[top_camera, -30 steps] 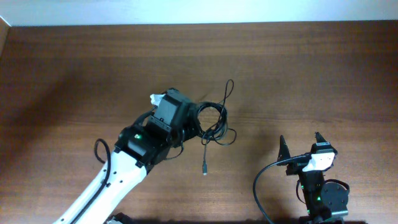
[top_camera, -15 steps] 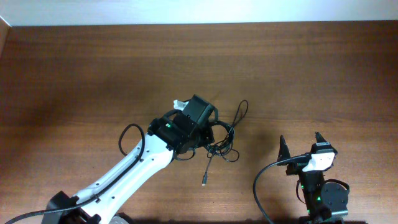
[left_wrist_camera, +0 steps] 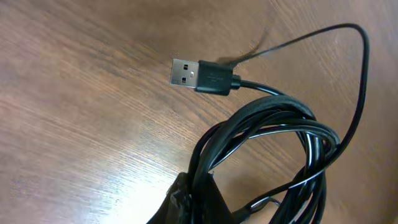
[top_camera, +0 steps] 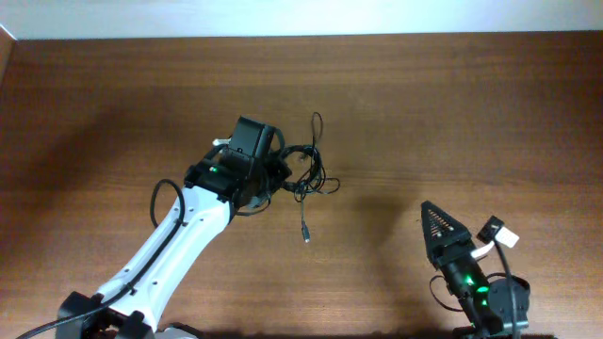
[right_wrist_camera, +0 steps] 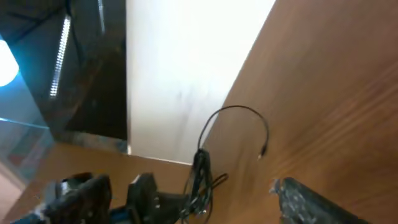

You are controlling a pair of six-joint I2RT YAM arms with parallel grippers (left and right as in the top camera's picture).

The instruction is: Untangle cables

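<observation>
Dark wooden worktop [top_camera: 490, 113] below a pale wall [top_camera: 301, 17]. My left gripper [top_camera: 281, 175] clamps the thin black tangled cables [top_camera: 309, 177], dragged leftward since earlier. My right gripper [top_camera: 439, 224] has swivelled; I cannot tell its width.

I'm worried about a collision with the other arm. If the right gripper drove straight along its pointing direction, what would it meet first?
Probably the pale wall: seen from overhead, the right gripper points up-left, on a line passing right of the cables in the left gripper. It is nearly level.
</observation>
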